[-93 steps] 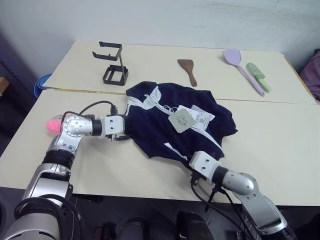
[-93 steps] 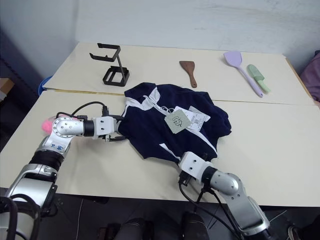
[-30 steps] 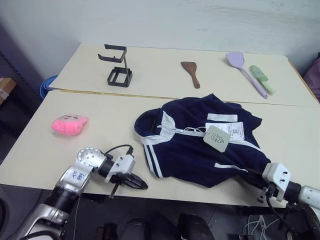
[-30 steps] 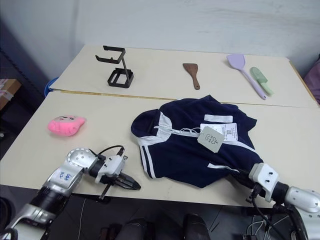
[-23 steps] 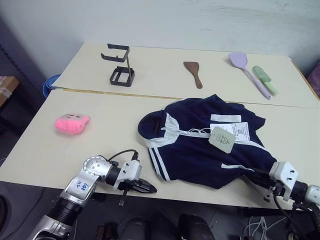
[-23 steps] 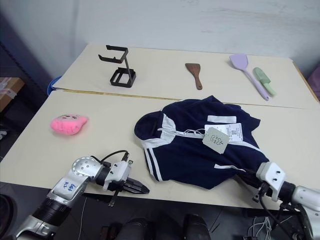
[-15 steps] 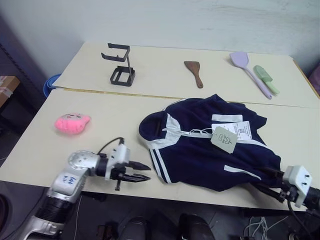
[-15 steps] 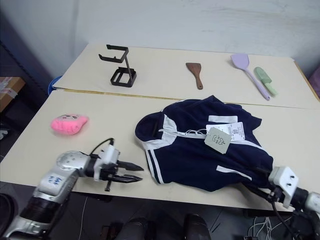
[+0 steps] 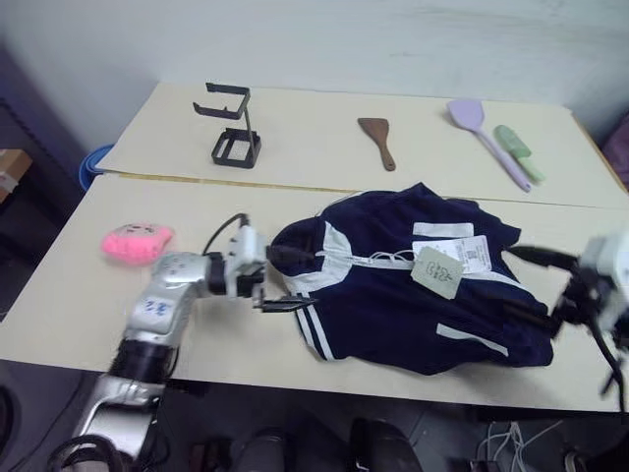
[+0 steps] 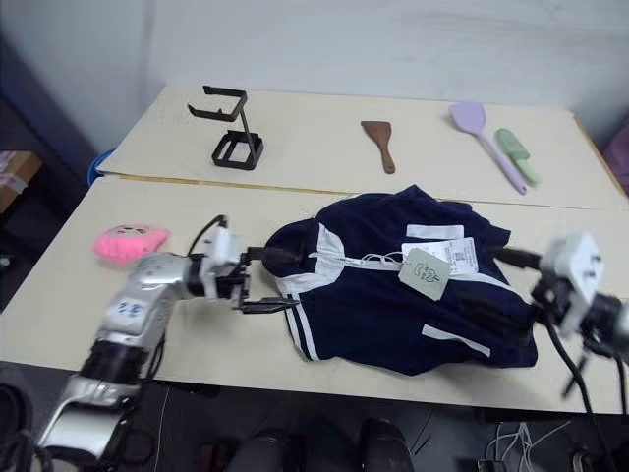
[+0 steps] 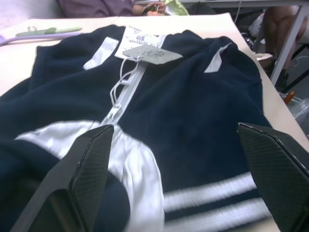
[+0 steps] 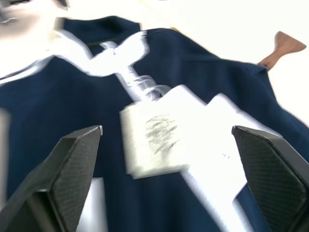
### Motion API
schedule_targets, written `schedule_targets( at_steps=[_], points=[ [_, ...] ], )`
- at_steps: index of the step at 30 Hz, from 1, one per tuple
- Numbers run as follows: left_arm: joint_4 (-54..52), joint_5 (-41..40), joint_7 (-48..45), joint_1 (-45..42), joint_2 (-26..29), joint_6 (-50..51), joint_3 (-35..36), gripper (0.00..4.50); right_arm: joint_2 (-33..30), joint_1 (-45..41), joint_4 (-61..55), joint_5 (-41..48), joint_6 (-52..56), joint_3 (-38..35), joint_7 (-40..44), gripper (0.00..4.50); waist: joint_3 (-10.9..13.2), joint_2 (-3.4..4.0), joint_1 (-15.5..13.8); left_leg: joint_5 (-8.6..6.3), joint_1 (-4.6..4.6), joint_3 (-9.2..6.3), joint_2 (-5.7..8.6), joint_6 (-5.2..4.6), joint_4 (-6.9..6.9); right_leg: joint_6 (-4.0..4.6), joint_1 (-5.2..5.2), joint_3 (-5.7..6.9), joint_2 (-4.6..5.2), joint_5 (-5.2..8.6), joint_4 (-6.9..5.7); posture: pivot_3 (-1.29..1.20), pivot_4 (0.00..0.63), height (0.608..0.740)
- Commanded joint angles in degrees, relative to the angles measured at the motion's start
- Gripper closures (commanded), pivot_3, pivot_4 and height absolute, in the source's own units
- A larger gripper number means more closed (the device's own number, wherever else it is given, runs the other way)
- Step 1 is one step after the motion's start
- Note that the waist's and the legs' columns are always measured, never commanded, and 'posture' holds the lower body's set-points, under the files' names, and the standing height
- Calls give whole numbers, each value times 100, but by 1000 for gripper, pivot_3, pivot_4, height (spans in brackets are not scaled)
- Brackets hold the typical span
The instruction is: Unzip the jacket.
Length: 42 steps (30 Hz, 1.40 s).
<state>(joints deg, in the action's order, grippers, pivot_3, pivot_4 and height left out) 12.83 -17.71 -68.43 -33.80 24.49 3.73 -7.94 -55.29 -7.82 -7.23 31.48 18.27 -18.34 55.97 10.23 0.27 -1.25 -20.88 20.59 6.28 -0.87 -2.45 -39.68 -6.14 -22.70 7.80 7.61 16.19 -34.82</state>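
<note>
The navy-blue jacket with white stripes and white collar panels lies crumpled on the near table. Its white zipper runs from the collar toward the paper hang tags. My left gripper is open at the jacket's left, collar end and points along the zipper, one finger over the collar edge and the other by the striped hem. My right gripper is open at the jacket's right side, pointing back at the hang tags. Neither gripper holds any fabric.
A pink plush toy lies left of my left arm. On the far table are a black wire stand, a wooden spatula, a purple spatula and a green brush. A seam separates the two tables.
Both grippers were shut low at the table's front edge. They have opened wide and risen, the left to the jacket's collar end and the right to its right side.
</note>
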Motion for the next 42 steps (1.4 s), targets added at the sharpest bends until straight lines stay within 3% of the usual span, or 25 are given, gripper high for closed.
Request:
schedule_targets(
  at_steps=[1,10,15,18,23,28,33,39,42],
  points=[
    [653,319,90,-456,-275,-643,-111,99,1,-1070,1131,-689,-317,832,412,0,2,-2,-15,0,7,-6,0,-1,-1,0,-2,6,-3,0,0,0,150,740],
    [2072,780,250,-1076,-886,-1493,-260,99,308,-3489,3818,-1879,-530,2371,1790,0,5,-1,3,13,74,-23,12,-28,-40,-41,-19,46,2,-23,19,0,150,740],
    [2458,1116,726,-1145,-1195,-1967,-272,99,471,-3968,4458,-2140,-1293,2328,1884,0,5,-2,-8,15,74,-28,14,-31,-41,-46,-17,46,6,-26,18,0,150,740],
    [2465,1180,1019,-1139,-1282,-2011,-178,99,357,-3447,3436,-1915,-1552,1954,1751,0,5,-1,-8,15,78,-34,14,-31,-37,-47,-18,51,6,-26,20,0,150,740],
    [2286,1172,1018,-860,-1259,-1997,-206,99,103,-1759,1227,-1537,-1048,1159,1343,0,5,-1,-49,14,87,-51,15,-28,-43,-47,-15,67,8,-26,19,0,150,740],
    [2135,1147,1057,-702,-1336,-1902,-238,99,630,-466,-737,-1609,-631,853,188,0,5,-2,-13,16,85,-57,16,-27,-50,-49,-7,68,11,-28,20,0,150,740],
    [2178,1163,1030,-742,-1446,-1873,-266,99,1133,39,-1038,-2847,-1275,1347,-957,0,5,-1,-15,18,70,-51,16,-20,-48,-49,2,59,9,-27,22,0,150,740],
    [2225,1188,996,-799,-1473,-1872,-276,99,1323,-79,-790,-3563,-1320,1434,-1782,0,5,-1,-22,18,71,-52,16,-21,-47,-49,2,59,6,-27,22,0,150,740],
    [2228,1185,972,-787,-1468,-1864,-281,99,1309,-164,-715,-3486,-1259,1211,-1914,0,5,-1,-23,18,71,-53,16,-21,-47,-49,2,59,5,-27,22,0,150,740]
  ],
)
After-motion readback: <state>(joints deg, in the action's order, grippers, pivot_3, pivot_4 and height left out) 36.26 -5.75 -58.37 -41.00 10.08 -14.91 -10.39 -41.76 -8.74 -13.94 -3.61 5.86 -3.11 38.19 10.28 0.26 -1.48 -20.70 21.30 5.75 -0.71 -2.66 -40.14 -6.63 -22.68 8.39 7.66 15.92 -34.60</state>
